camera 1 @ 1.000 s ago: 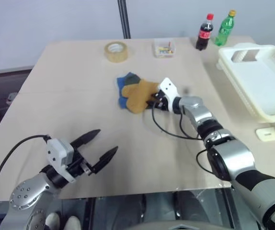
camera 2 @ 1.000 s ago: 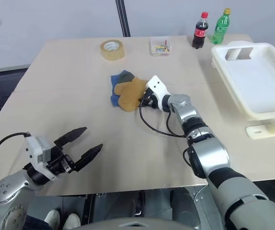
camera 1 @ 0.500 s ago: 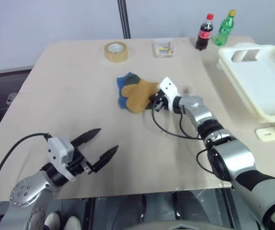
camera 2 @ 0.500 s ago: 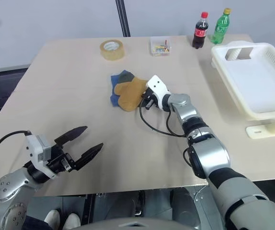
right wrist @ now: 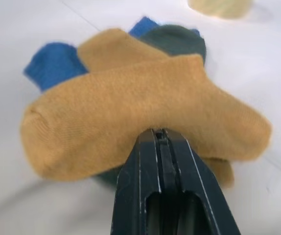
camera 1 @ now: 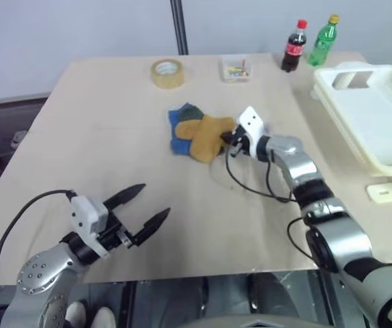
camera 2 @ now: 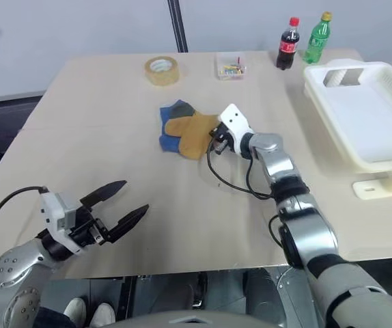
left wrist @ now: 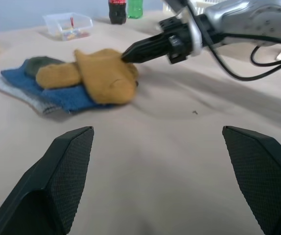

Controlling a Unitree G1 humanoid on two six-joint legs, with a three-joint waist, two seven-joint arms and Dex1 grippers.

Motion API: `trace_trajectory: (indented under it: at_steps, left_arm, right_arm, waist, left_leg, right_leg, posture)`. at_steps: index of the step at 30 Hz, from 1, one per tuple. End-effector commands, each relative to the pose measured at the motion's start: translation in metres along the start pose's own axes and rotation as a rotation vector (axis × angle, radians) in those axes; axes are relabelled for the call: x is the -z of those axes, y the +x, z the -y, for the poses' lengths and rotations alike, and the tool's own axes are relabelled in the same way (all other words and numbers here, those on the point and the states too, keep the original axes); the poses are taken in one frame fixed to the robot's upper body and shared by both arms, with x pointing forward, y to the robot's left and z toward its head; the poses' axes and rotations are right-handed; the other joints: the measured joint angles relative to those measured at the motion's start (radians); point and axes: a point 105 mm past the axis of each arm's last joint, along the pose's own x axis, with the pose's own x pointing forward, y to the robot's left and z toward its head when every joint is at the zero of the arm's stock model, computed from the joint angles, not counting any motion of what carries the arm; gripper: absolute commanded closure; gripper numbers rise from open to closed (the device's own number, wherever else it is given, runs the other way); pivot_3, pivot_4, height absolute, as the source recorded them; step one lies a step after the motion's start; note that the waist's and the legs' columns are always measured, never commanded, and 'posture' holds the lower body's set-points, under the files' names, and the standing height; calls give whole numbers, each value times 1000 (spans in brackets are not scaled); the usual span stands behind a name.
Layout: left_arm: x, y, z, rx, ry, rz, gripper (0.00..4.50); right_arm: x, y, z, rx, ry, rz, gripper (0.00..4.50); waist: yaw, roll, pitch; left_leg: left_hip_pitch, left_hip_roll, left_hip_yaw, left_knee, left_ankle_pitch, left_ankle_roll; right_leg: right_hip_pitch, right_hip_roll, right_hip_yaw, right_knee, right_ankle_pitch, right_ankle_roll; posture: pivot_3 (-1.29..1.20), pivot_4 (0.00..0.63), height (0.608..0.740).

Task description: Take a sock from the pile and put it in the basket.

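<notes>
Two arms are showing over the table [camera 1: 100, 137]. Right arm is reaching out long across it, wrist angling slightly down, right gripper [camera 1: 227, 139] sitting at the pile's [camera 1: 197, 133] near-right edge. Its black fingers are pressed together and pinching the edge of the sock [right wrist: 130, 117], the mustard-yellow one on top of the pile; the right wrist view is showing the closed tips biting into the knit. Sock is lying mostly flat on the pile, not in the basket [camera 1: 370, 119], which is sitting well apart from the pile at the table's right edge.

Left arm is hanging low at the table's front-left corner, well apart from the pile, left gripper [camera 1: 145, 208] pointing roughly level toward the pile with both fingers spread wide and holding nothing.

Counts: one pile, near the table's middle. In it, two mustard pieces are showing, the pinched sock and a second yellow sock [left wrist: 57, 75] under it, plus one blue sock [camera 1: 177, 130] at the bottom, on the side away from the basket, and one dark green sock [camera 1: 190, 111] peeking out at the far side. One basket, white, slotted sides. One tape roll [camera 1: 167, 72] beyond the pile, far left. One small clear box [camera 1: 235, 68] beyond the pile, straight back. Two bottles beyond the pile toward the basket's far end: one cola bottle [camera 1: 292, 55], one green bottle [camera 1: 321, 41], standing upright just beside each other.
</notes>
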Motion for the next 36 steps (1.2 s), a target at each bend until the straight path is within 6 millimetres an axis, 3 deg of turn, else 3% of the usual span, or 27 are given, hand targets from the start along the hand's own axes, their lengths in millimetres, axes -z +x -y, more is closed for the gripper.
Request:
trace_trajectory:
  at_steps: [1, 9, 12, 14, 17, 20, 22, 25, 26, 27, 28, 29, 32, 36]
  left_arm:
    - [-8, 2, 5, 30, 25, 30, 0]
    - [-5, 10, 6, 104, 37, 23, 0]
    - [-5, 16, 4, 136, 33, 30, 0]
    - [-4, 24, 3, 167, 28, 40, 0]
    - [-5, 32, 3, 208, 24, 50, 0]
    - [-4, 40, 3, 250, 18, 53, 0]
    - [-4, 44, 3, 273, 17, 54, 0]
    - [-5, 48, 2, 295, 20, 53, 0]
    - [-5, 48, 1, 297, 22, 53, 0]
    - [-5, 48, 0, 298, 24, 52, 0]
    - [-5, 48, -1, 298, 25, 52, 0]
    - [-6, 48, -2, 299, 25, 51, 0]
    - [-5, 45, -1, 301, 26, 46, 0]
    - [-4, 43, 1, 292, 22, 40, 0]
  right_arm:
    - [-8, -27, -10, 43, 41, -19, 4468]
    - [24, -109, -27, 259, 243, -251, 4468]
    - [30, -130, -33, 343, 305, -317, 4468]
    - [35, -141, -38, 432, 387, -334, 4468]
    - [39, -138, -59, 425, 484, -297, 4468]
    - [35, -127, -84, 355, 568, -244, 3727]
    - [27, -118, -97, 276, 613, -199, 2832]
    - [23, -113, -102, 242, 611, -187, 1612]
    - [23, -114, -101, 243, 608, -189, 751]
    - [21, -115, -100, 228, 595, -181, 751]
    - [19, -118, -100, 212, 581, -172, 253]
    - [18, -121, -97, 205, 563, -169, 44]
    - [16, -137, -82, 206, 480, -181, 44]
    - [-4, -151, -77, 90, 345, -148, 44]
  waist:
    - [1, 0, 0]
    - [1, 0, 0]
    - [2, 0, 0]
    - [4, 0, 0]
    - [4, 0, -1]
    - [-2, 0, -1]
    - [-5, 0, -1]
    - [-5, 0, -1]
    - [-5, 0, -1]
    - [-5, 0, -1]
    - [-5, 0, -1]
    - [-5, 0, -1]
    - [-4, 0, -1]
    - [-5, 0, 0]
  left_leg:
    - [0, 0, 0, 0, 0, 0]
    - [0, 0, 0, 0, 0, 1]
    - [0, 0, 0, 1, 0, 1]
    - [0, 0, -1, 1, 0, 1]
    - [0, 0, -1, 1, 0, 1]
    - [0, 0, 0, 1, 0, 1]
    - [1, 0, 0, 1, 0, 1]
    - [2, 0, -1, 1, 0, 1]
    - [2, 0, -1, 1, 0, 1]
    - [2, 0, -1, 1, 0, 1]
    - [2, 0, -1, 1, 0, 1]
    - [2, 0, -1, 1, 0, 1]
    - [2, 0, -1, 1, 0, 1]
    - [2, 0, -1, 1, 0, 1]
  right_leg:
    - [-1, 0, 1, 0, 0, 0]
    - [0, 0, 0, 1, 0, 0]
    - [0, 0, 0, 1, 0, 0]
    - [0, 1, -1, 1, 0, 0]
    - [0, 1, -1, 1, 0, 0]
    - [0, 1, -1, 1, 0, 0]
    - [0, 2, -1, 1, 0, 0]
    - [0, 2, -1, 2, 0, 0]
    - [0, 2, -2, 2, 0, 0]
    - [0, 2, -2, 1, 0, 0]
    - [0, 2, -2, 1, 0, 0]
    - [0, 2, -1, 1, 0, 0]
    - [1, 2, -2, 1, 0, 1]
    - [2, 2, -2, 1, 0, 1]
  posture:
    - [0, 150, 738]
    - [0, 150, 738]
    - [0, 150, 738]
    - [0, 150, 738]
    - [0, 150, 738]
    - [0, 150, 738]
    - [0, 150, 738]
    - [0, 150, 738]
    - [0, 150, 738]
    - [0, 150, 738]
    - [0, 150, 738]
    - [0, 150, 738]
    - [0, 150, 738]
    - [0, 150, 738]
